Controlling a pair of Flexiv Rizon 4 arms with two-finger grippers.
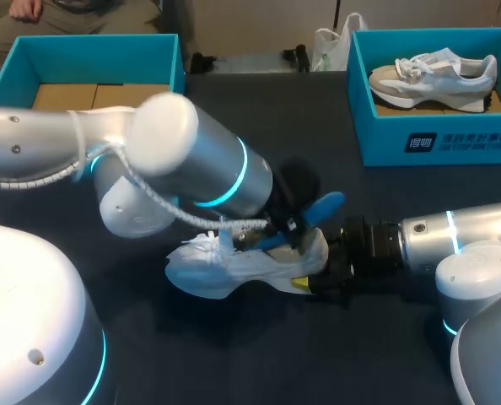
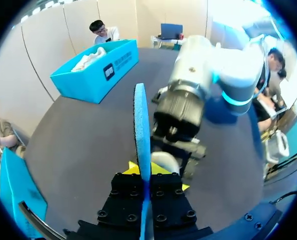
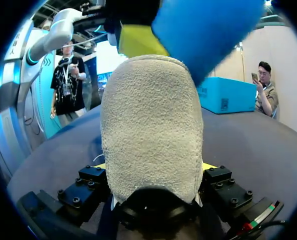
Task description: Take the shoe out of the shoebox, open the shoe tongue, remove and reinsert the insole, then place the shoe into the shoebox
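Shoe (image 1: 234,272) on table (image 1: 234,359), second shoe (image 1: 432,74) boxed; two shoeboxes (image 1: 436,139), one insole (image 1: 322,207)

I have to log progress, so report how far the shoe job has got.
Done: the shoe lies on the table, outside the empty shoebox. In hand: the right gripper is shut on its heel, and the left gripper is shut on the blue insole, angled up from the shoe's opening; whether it is coming out or going back in cannot be told. Left: seat the insole, then box the shoe.
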